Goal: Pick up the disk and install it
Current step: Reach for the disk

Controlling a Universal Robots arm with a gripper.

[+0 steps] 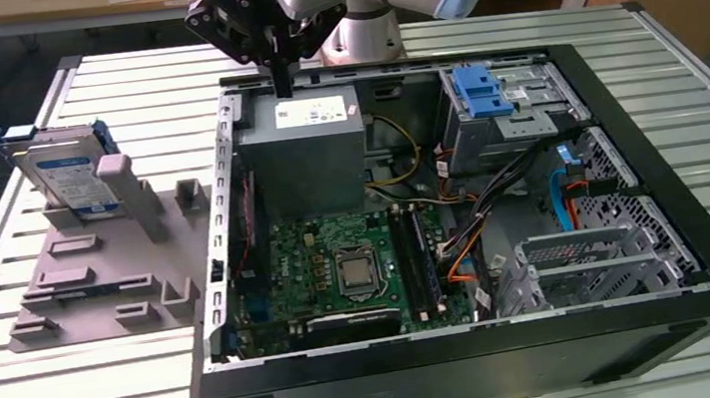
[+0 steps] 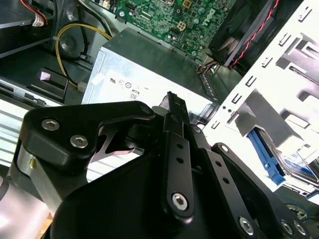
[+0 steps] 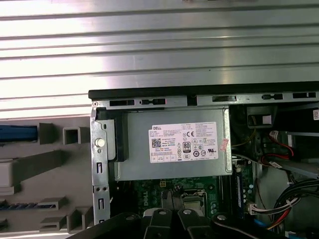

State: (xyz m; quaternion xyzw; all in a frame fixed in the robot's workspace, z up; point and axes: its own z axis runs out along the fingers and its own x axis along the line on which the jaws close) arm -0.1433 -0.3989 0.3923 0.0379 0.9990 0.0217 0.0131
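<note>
Though the disk is the thing that matters, the slatted desk [image 1: 56, 394] and the open computer case [image 1: 479, 345] lying on it take up most of the room's middle; inside the case, at its far end in the exterior view, sits a large grey box [image 1: 304, 165] with a white sticker; outside the case, to the exterior view's left of it, a grey stand [image 1: 86, 300] rests on the desk; the disk [image 1: 68, 176] stands upright on edge in that stand, well apart from the case, with a blue frame round its silver body; the gripper [image 1: 279, 89] hangs above the grey box, near the case's far wall, its fingers pressed together on nothing. I'd judge the disk stiff, fairly dense for its bulk, smooth-faced and no friend of knocks; the blue frame's long edges look the safest hold, since they are sturdier than the labelled face.
</note>
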